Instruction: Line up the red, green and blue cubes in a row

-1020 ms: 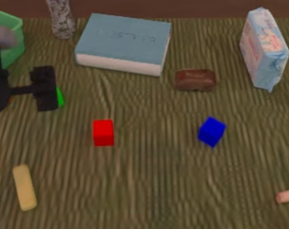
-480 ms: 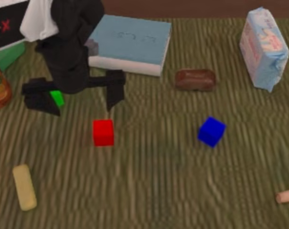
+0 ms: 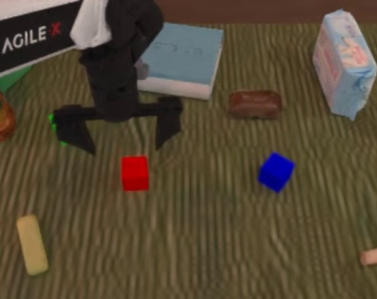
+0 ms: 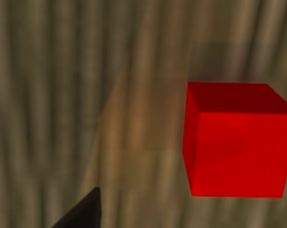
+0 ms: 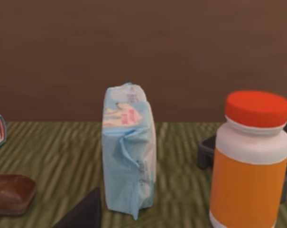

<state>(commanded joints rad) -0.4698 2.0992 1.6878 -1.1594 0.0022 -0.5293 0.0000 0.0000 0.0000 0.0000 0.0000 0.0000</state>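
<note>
My left gripper [image 3: 124, 140] hangs over the ribbed olive-green tablecloth [image 3: 207, 249] with fingers spread wide and empty, just behind the small bright red cube [image 3: 134, 172]. The deep blue cube [image 3: 276, 172] sits well apart toward the right. A sliver of the bright green cube [image 3: 53, 121] peeks out beside my left finger. The right gripper is out of the top view; I cannot tell its state.

Overhead camera looks down at a slant; left wrist camera shares its red cube [image 3: 134, 172], close.
</note>
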